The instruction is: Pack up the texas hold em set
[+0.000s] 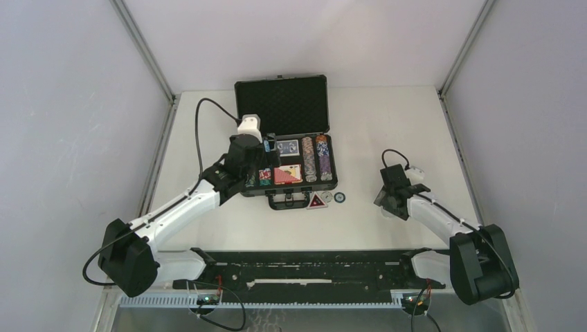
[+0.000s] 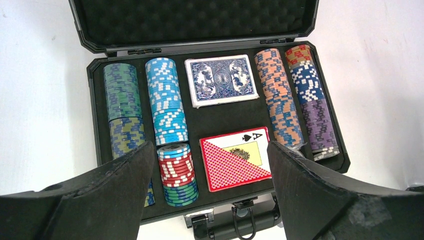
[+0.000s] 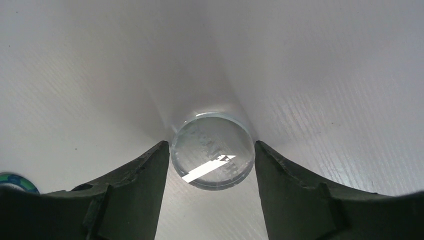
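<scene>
Step in hand looks like collecting the loose buttons; chips and decks are already in the case. Right hand (image 3: 212, 146) is low over the worktop (image 3: 325, 75), a clear disc (image 3: 212, 152) flat between its fingers (image 3: 145, 180), finger edges at both sides of the disc. Can't tell if it's pinched or only bracketed; the disc isn't lifted. A round button (image 3: 14, 182) with a blue-green rim sits at the right hand's left, apart from it. From the top view a triangle button (image 1: 317, 201) lies beside that round button, both on the worktop just outside the case front, well left of the right hand. Left hand (image 2: 211, 150) is wide open and holds nothing, hovering above the left part of the case (image 2: 95, 100). Lid is up. Ahead of the left hand are chips (image 2: 167, 100) in rows, a blue deck (image 2: 221, 80) further ahead and a red deck (image 2: 227, 172) just ahead between the fingers. Next move calls for a firm pinch on the thin disc edge, then a lift and a carry left into a free slot in the case; a slick flat disc may slip. Writing: a face-up card (image 2: 250, 145) on the red deck shows "A" with a spade. The disc has faint raised letters, unreadable. Button markings are too small to read. No brand seen.
</scene>
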Robot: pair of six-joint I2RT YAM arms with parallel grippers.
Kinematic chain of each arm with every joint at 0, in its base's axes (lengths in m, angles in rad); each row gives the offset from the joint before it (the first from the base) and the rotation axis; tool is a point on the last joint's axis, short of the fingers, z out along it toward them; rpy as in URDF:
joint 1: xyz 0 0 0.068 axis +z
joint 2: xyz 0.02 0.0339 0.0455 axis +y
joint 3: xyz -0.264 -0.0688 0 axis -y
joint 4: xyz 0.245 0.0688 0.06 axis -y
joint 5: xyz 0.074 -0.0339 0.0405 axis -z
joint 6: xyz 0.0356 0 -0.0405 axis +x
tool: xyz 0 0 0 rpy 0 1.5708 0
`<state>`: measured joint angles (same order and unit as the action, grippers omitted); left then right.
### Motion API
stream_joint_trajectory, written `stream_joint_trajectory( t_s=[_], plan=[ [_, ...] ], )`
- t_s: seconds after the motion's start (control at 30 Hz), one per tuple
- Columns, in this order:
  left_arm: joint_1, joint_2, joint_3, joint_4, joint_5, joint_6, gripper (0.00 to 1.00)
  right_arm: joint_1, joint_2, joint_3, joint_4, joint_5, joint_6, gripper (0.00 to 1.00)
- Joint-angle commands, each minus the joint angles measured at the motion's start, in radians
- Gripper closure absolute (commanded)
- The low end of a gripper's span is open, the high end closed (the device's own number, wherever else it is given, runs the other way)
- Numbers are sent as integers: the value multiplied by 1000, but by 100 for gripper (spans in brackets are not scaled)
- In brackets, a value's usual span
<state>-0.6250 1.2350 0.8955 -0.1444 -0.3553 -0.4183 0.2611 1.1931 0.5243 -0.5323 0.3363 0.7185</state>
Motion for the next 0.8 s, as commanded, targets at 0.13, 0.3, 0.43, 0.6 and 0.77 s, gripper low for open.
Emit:
stream_joint_trajectory(
  t_s=[0.13, 0.3, 0.43, 0.6, 0.77],
  plan=[
    [7, -6, 5, -1, 4, -7, 12, 31, 60, 32, 2, 5, 15, 38],
    [8, -10, 7, -9, 0, -5, 11, 51, 82, 45, -4, 20, 17, 49],
    [8, -11, 7, -9, -2, -4, 12, 69, 56, 60, -19, 37, 22, 51],
    [10, -12, 10, -15, -3, -4, 11, 93, 23, 109, -40, 43, 9, 52],
    [13, -18, 7, -20, -10, -5, 12, 130, 40, 187, -72, 80, 0, 53]
  ],
)
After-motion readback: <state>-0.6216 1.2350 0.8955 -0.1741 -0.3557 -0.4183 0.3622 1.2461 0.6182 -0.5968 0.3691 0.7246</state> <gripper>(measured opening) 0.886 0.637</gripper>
